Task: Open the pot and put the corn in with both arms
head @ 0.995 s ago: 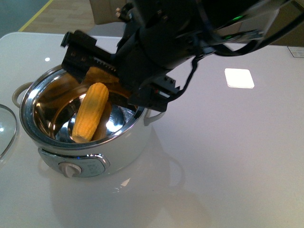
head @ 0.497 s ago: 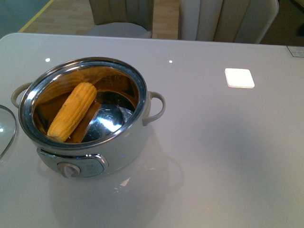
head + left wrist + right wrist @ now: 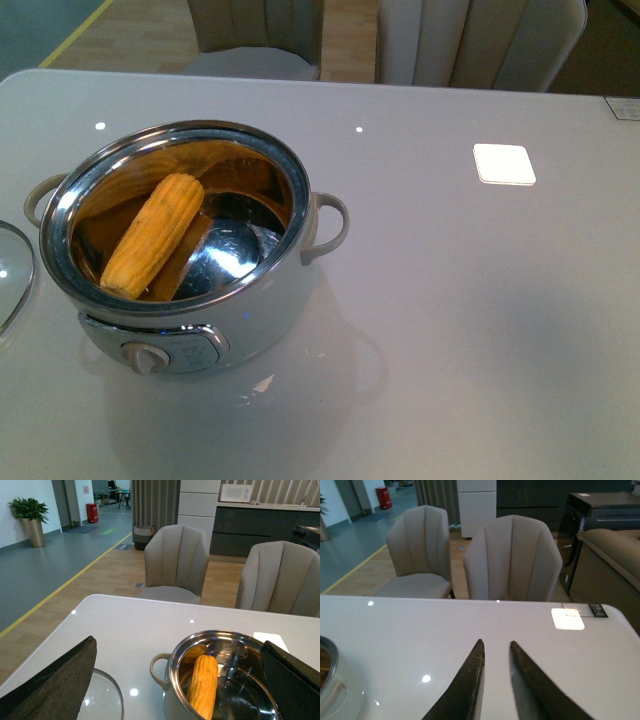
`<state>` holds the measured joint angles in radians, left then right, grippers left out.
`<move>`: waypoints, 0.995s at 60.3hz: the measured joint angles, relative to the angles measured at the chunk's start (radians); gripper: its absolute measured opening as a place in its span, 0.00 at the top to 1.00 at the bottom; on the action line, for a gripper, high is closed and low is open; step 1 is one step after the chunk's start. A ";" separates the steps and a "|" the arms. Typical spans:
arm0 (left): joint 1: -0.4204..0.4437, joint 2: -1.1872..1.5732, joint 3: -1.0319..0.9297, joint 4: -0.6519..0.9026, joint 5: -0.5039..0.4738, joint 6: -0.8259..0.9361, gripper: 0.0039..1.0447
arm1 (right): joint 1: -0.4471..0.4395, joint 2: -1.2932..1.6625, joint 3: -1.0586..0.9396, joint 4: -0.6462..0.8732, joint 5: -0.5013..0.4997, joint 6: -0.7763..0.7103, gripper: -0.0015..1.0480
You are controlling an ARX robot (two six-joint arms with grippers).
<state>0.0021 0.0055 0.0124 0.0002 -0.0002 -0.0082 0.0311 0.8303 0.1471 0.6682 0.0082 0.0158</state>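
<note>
- Pot (image 3: 180,300): stands at the lower left of the front view on the white worktop (image 3: 480,330), control dial (image 3: 147,357) facing the camera. It is open; the steel bowl is exposed.
- Corn (image 3: 152,236): lies inside the pot, in the left half of the bowl, tilted, lower end toward the near left wall, upper end toward the far side. Its yellow reflection shows on the steel wall behind it.
- Handles: one cream loop (image 3: 327,226) on the pot's right side, another at its left edge.
- Glass lid (image 3: 12,270): flat on the worktop at the left edge of the frame, just beside the pot, partly cut off.
- Neither arm appears in the front view.
- Left claw (image 3: 175,680): seen in the left wrist view only; wide open, one finger at each lower corner of the frame, holding nothing. Pot and corn lie between and beyond them.
- Right claw (image 3: 496,650): seen in the right wrist view; fingers nearly closed with a narrow gap, nothing gripped, above bare worktop. The pot's rim shows at the lower left edge of that frame, well apart.
- White square patch (image 3: 504,164): on the worktop, upper right.
- Chairs (image 3: 480,40): beige, behind the far edge of the worktop.
</note>
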 joint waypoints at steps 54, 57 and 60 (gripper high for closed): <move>0.000 0.000 0.000 0.000 0.000 0.000 0.06 | -0.028 -0.466 -0.130 -0.306 -0.008 -0.010 0.98; 0.000 0.000 0.000 0.000 0.000 0.000 0.06 | -0.028 -0.488 -0.130 -0.326 -0.008 -0.010 0.98; 0.000 0.000 0.000 0.000 0.000 0.000 0.06 | -0.028 -0.509 -0.130 -0.345 -0.008 -0.010 0.98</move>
<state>0.0021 0.0055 0.0124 0.0002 -0.0006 -0.0082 0.0032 0.3210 0.0170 0.3229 0.0002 0.0055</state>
